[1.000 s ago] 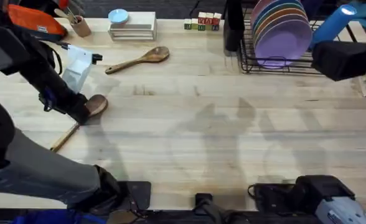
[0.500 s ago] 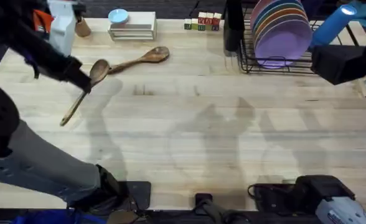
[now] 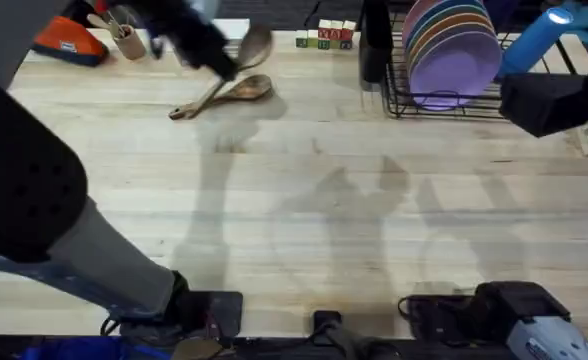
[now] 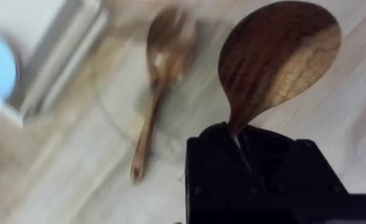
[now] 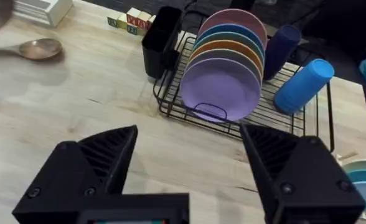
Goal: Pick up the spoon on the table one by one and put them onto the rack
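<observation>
My left gripper (image 3: 226, 60) is shut on one brown wooden spoon (image 3: 255, 46), held in the air above the back of the table. In the left wrist view the fingers clamp the neck just below its oval bowl (image 4: 279, 56). The other spoon (image 3: 224, 95) lies flat on the table right beneath it, with its bowl to the right (image 4: 161, 68). The black wire rack (image 3: 444, 95) stands at the back right, its tall black utensil cup (image 3: 374, 40) on its left side. My right gripper (image 5: 189, 174) hovers open and holds nothing, in front of the rack (image 5: 183, 109).
Several coloured plates (image 3: 452, 45) stand in the rack's slots, and a blue cup (image 5: 302, 84) lies on it. Letter blocks (image 3: 324, 38) sit left of the utensil cup. At the back left are a tan wooden cup (image 3: 127, 40) and an orange item (image 3: 64, 40).
My left gripper has lifted the spoon off the front left of the table and swung it back and to the right, over the other spoon. The right arm has not moved.
</observation>
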`<move>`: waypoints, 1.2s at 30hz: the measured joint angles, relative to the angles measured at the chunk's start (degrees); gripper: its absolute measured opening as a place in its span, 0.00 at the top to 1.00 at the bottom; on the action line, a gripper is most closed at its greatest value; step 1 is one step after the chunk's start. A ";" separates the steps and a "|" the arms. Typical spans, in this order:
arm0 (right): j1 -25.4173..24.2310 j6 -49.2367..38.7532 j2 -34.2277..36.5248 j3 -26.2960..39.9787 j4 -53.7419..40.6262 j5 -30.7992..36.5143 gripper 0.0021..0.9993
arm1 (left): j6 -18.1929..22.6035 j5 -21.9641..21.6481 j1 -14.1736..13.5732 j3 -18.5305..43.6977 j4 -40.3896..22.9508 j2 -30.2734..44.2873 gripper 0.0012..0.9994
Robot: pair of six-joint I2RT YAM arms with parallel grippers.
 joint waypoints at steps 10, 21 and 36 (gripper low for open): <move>0.00 -0.02 0.02 0.00 0.00 0.00 0.01 | -7.18 1.51 -17.55 0.00 23.41 0.02 0.96; 0.00 -0.02 0.00 0.00 -0.02 0.00 0.01 | -15.64 7.35 -20.86 0.01 46.00 1.21 0.96; 0.00 -0.02 0.00 0.00 -0.02 0.00 0.01 | -35.10 20.39 -21.51 0.02 71.00 11.44 0.96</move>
